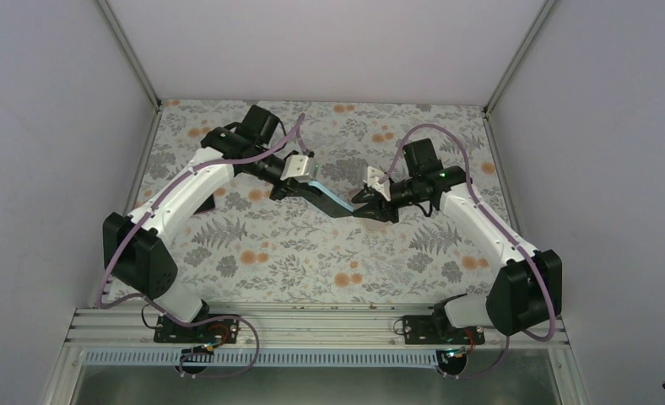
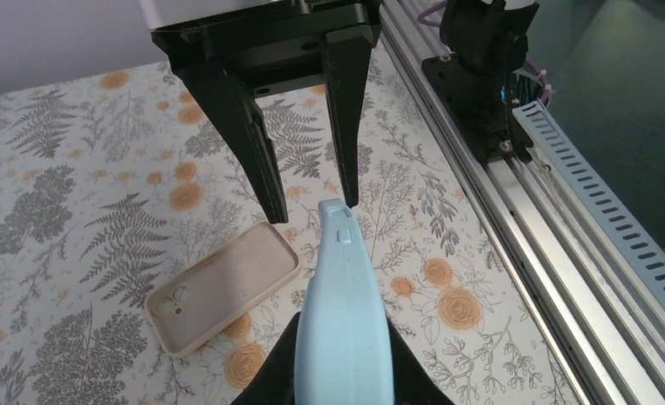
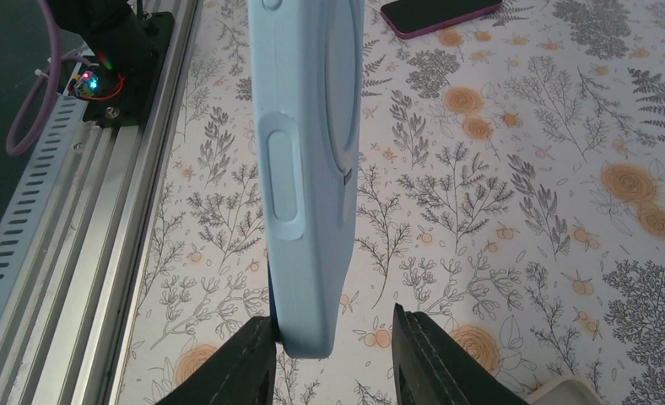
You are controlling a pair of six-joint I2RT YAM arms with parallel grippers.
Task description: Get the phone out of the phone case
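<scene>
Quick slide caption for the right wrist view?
Pale blue rubbery phone case sits between the right gripper's open jaws, over a floral-print table.

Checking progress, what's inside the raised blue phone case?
From above, a dark slab, probably the phone, fills the blue case. Wrist views show only its back and edge, hiding the inside.
</scene>
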